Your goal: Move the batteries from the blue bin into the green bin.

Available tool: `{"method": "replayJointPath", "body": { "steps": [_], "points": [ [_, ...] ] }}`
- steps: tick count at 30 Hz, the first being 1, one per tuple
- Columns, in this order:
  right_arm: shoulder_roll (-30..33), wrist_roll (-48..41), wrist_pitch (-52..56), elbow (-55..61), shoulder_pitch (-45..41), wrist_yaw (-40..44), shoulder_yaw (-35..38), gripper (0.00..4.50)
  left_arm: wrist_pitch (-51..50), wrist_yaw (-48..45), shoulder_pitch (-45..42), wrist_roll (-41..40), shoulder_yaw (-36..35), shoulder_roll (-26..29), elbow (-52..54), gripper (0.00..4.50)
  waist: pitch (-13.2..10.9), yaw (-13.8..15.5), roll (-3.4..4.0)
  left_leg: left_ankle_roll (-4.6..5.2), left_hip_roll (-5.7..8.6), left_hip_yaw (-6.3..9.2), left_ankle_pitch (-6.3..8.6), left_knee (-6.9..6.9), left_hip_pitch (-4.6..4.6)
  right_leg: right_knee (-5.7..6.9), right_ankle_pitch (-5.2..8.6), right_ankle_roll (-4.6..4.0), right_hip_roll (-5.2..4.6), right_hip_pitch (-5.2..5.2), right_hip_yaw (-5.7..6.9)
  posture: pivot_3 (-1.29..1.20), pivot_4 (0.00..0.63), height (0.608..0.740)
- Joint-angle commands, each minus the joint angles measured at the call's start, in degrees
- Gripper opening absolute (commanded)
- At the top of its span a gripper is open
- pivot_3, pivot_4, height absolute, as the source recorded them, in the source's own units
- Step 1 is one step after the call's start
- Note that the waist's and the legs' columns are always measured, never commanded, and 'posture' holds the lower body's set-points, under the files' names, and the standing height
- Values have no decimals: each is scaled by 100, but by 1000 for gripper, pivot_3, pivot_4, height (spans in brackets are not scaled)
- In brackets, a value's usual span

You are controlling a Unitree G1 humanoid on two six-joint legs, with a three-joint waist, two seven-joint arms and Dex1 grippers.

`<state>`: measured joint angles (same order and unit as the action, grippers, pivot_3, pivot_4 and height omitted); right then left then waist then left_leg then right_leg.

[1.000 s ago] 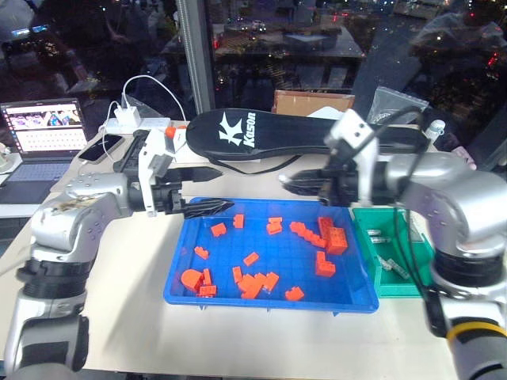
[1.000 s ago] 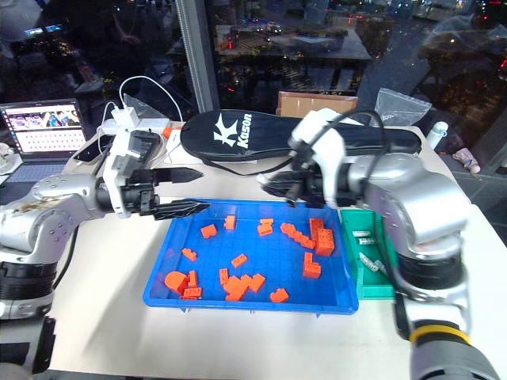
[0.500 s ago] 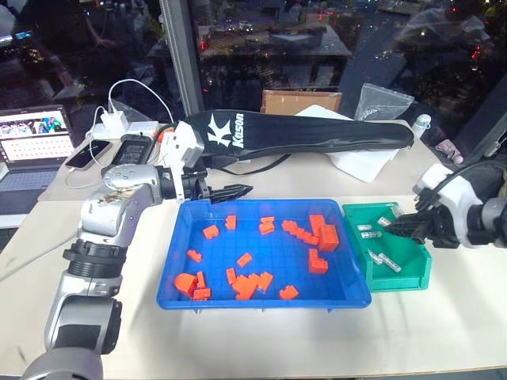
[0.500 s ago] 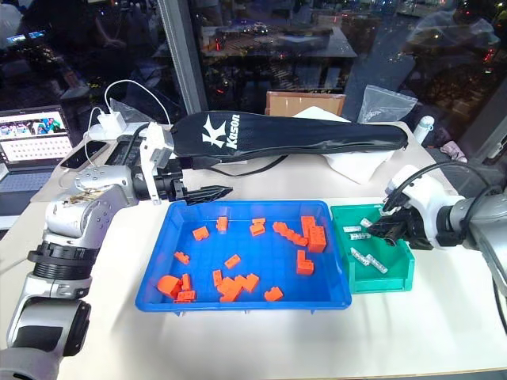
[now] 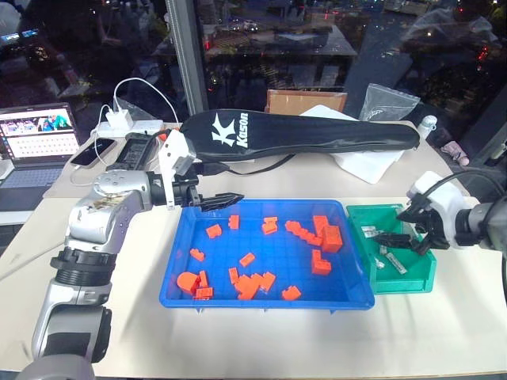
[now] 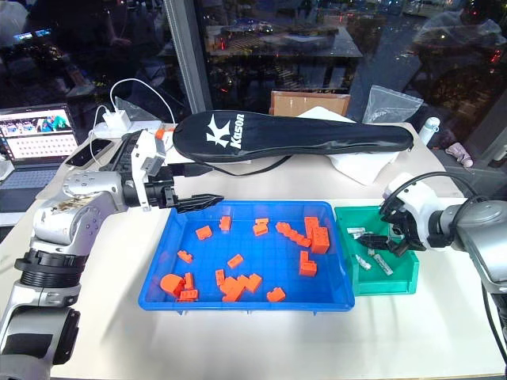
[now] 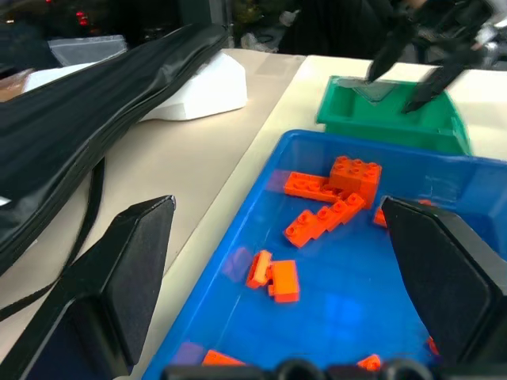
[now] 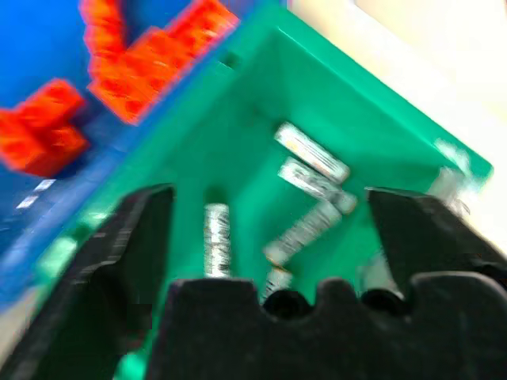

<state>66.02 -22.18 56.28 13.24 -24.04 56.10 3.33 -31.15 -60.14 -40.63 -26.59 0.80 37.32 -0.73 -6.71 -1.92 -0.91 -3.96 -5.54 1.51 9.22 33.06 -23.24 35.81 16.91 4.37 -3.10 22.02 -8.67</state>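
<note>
**Right gripper spread over the green bin; left gripper at the blue bin's far-left corner**

Your right gripper (image 6: 379,243) hangs over the green bin (image 5: 412,281), its two fingers spread apart with nothing between them. The batteries (image 8: 310,152) lie loose on that bin's floor, several of them, some crossing each other; blur in the right wrist view keeps you from counting them exactly. The green bin sits just beside the blue bin (image 5: 261,299) at its 3 o'clock side, walls nearly touching, so there is little room between the two.

Your left gripper (image 5: 224,200) points level across the blue bin's far rim near the 11 o'clock corner. In the left wrist view its fingers (image 7: 119,277) stand wide apart, holding nothing. Inside the blue bin you can see scattered orange blocks (image 5: 252,281); no battery can be made out among them.

Bare tabletop (image 5: 261,340) runs along 6 o'clock of both bins. At 12 o'clock a black racket cover (image 5: 301,131) with a trailing cord crowds the far edge. A laptop (image 5: 36,142) at 10 o'clock is cut off by the frame.
</note>
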Motion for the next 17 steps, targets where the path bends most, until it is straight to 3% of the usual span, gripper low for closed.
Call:
{"method": "replayJointPath", "body": {
  "steps": [1, 7, 9, 17],
  "points": [
    [-142, -553, -340, 478, -186, 158, 928, 4472, 383, 145, 126, 153, -281, 131, 129, 4500, 0, 6, 0, 0, 0, 0, 0, 0, 1, 0, 0, 0, 0, -1, 0, 0, 150, 737],
    [-1195, -375, -1534, 1097, 370, -595, 1567, 4472, 578, 408, 575, 297, -501, 236, 205, 4500, 4, 21, -12, 0, 0, 6, 0, -3, 9, 0, 0, 0, 1, -10, 5, 0, 150, 737],
    [-1496, -668, -1247, 1156, 477, -798, 1725, 4472, 429, 477, 839, 151, -630, 254, 403, 4500, 4, 31, -12, 0, 0, 4, 0, 1, 6, -1, 0, 0, 0, -10, 3, 0, 150, 737],
    [-1747, -1174, -605, 1310, 1057, -1177, 1924, 4472, -29, 669, 1248, -48, -766, 276, 766, 4500, 4, 130, -12, -3, 0, 5, -1, 6, 4, 2, -5, -9, 0, -12, 3, 0, 150, 737]
  ]
}}
